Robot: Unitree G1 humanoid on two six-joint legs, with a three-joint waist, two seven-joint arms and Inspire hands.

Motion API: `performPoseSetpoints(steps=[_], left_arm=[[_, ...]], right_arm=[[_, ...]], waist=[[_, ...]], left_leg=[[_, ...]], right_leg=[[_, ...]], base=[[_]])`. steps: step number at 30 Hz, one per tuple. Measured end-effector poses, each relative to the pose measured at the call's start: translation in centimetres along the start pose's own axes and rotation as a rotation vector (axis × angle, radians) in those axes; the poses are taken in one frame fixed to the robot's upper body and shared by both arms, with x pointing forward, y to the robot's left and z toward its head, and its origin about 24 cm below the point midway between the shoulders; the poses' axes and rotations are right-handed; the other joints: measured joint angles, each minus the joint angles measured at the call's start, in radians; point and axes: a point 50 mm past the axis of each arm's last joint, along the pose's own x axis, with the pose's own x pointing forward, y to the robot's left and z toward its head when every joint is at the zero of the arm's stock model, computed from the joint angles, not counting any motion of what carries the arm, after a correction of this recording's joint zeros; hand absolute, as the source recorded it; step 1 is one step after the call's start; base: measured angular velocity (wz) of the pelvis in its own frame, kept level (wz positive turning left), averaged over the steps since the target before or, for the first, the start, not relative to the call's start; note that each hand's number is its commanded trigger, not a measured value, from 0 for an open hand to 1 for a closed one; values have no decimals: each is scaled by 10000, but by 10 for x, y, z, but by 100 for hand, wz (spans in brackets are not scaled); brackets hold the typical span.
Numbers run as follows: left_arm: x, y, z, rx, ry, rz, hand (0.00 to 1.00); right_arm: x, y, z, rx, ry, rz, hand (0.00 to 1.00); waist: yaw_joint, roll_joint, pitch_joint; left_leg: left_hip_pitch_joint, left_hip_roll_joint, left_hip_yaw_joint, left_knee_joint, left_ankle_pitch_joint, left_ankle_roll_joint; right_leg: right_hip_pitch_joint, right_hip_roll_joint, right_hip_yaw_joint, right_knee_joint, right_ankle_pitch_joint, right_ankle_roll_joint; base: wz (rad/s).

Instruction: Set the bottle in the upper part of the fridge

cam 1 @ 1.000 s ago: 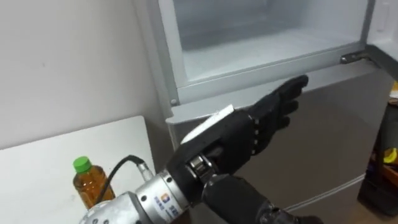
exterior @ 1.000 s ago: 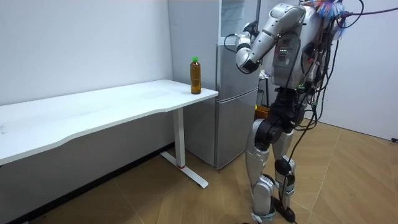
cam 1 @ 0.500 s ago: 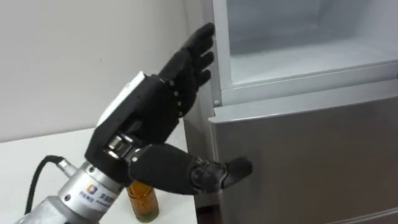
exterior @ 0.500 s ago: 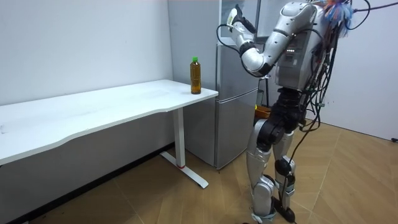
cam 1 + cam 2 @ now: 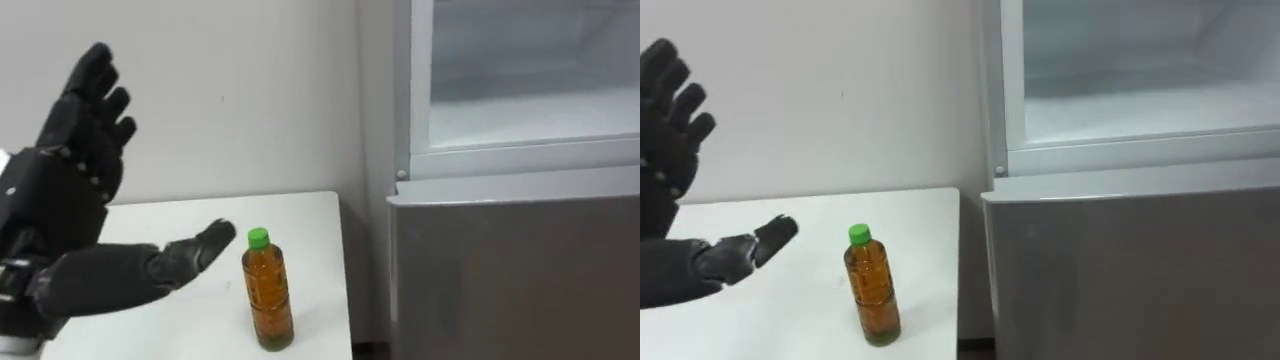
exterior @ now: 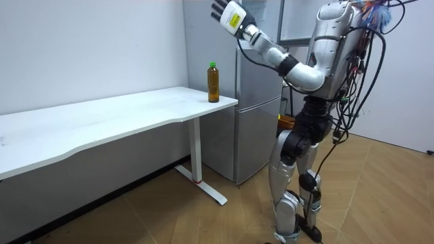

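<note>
Left hand was up high at the left edge of the eye view, fingers spread wide and straight, thumb jutting out to the right, holding nothing. The amber bottle with its green cap stood upright at lower centre, near the right-hand end of the white worktop. The thumb tip was near the cap but clear of it. On the right of the frame, the fridge: upper compartment open and pale inside, lower door shut. In the room view the robot stood before the fridge, that arm stretched toward the upper left, above the bottle.
</note>
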Motion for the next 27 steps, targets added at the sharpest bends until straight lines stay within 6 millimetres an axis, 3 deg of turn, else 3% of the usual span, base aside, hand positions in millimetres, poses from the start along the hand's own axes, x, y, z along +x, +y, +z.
performPoseSetpoints(steps=[4,13,17,27], left_arm=[[-26,23,-26,199,1666,1545,0],[-88,49,-80,-111,4887,4706,0],[-105,54,-95,-16,5794,5446,0],[-184,45,-151,10,9634,6282,0]], right_arm=[[-2,-3,-1,31,-150,-176,0],[-7,-10,-8,171,-145,-397,0],[-8,-14,-12,389,-106,-593,0],[-10,-15,-12,203,-274,-353,0]], waist=[[149,6,5],[401,-133,76],[472,-149,71],[422,-457,57]], left_leg=[[-3,-19,-74,-51,-1,-1],[35,-63,-190,-108,-2,-3],[39,-99,-239,-112,-2,-3],[71,-176,-366,-13,-6,4]], right_leg=[[10,-14,-83,23,-84,2],[149,-51,-300,-10,-148,34],[177,-80,-329,-10,-157,49],[350,-155,-549,19,-197,111]], base=[[6],[6],[3],[7]])
